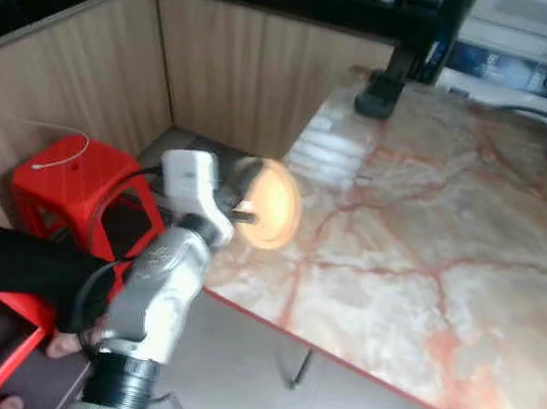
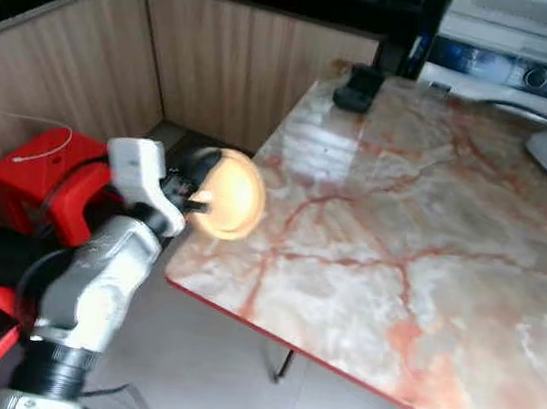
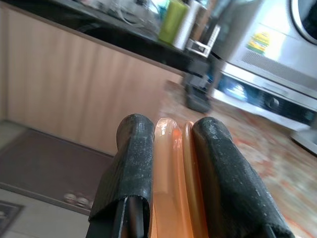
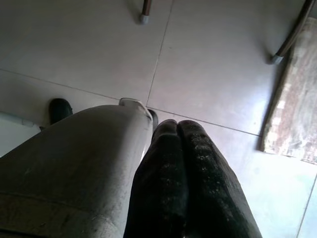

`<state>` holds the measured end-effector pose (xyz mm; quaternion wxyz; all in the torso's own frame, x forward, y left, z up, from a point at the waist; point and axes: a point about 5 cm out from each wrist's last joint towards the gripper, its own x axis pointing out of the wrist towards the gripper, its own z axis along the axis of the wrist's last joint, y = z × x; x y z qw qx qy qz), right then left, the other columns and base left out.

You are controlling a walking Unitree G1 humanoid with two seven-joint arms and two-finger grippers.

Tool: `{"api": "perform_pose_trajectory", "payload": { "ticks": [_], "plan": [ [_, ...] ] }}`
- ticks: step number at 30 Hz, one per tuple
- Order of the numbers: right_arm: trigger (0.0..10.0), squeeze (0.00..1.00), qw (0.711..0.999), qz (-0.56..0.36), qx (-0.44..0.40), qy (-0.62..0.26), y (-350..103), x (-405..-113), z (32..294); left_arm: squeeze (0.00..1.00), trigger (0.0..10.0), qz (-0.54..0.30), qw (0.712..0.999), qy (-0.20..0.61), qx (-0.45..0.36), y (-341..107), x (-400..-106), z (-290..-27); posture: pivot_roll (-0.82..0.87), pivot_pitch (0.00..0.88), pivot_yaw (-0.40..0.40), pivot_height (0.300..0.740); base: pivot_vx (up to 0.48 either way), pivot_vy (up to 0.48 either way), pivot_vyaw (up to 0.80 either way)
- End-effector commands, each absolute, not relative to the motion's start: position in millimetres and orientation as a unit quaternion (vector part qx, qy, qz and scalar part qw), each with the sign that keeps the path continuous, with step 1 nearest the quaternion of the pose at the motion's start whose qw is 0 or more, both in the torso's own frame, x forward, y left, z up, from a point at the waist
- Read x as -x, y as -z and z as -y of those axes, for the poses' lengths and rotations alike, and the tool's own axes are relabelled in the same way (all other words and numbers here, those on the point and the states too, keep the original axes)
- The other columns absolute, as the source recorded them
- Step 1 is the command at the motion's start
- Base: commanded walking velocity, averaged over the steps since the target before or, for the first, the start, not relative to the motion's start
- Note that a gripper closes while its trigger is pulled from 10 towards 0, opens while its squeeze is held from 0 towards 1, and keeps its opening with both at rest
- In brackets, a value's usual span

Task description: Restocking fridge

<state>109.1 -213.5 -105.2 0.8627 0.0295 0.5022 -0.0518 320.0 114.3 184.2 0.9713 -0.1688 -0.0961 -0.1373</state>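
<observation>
Red plastic stool [image 1: 79, 184] w/ white cable by wood-panel wall; marble table [image 1: 448, 258]; small black device [image 1: 376, 97] on its far corner.

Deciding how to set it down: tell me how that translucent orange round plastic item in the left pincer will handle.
The translucent orange disc looks thin, so probably light and rigid. Its glossy rim may slip between the left pincer. Set on edge, it could roll.

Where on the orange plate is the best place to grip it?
By the thin rim, edge-on, where the left gripper is shut on the plate. The orange disc is flat, so fingers pinch both faces, coming from the table's near edge.
</observation>
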Motion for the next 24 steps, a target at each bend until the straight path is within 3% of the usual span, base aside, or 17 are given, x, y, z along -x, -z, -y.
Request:
{"api": "perform_pose_trajectory", "payload": {
  "ticks": [1, 4, 24],
  "plan": [
    [10.0, 0.00, 0.858, -0.509, -0.030, 0.062, 105.9, -102.6, 219.0, 0.00, 10.0, 0.113, 0.967, 0.155, 0.171, -191.8, -318.7, -104.5, 0.09, 0.070, -0.011, 0.740, 0.000, 0.000, 0.00],
    [10.0, 0.00, 0.857, -0.510, -0.029, 0.061, 106.0, -102.5, 219.0, 0.00, 10.0, 0.115, 0.966, 0.154, 0.170, -192.7, -319.0, -105.1, 0.09, 0.070, -0.011, 0.740, 0.000, 0.000, -0.17],
    [10.0, 0.00, 0.854, -0.517, -0.027, 0.054, 107.1, -99.6, 218.2, 0.00, 10.0, 0.133, 0.961, 0.173, 0.168, -196.0, -316.3, -100.6, 0.08, 0.026, -0.009, 0.740, 0.000, 0.000, -0.75]
  ]
}}
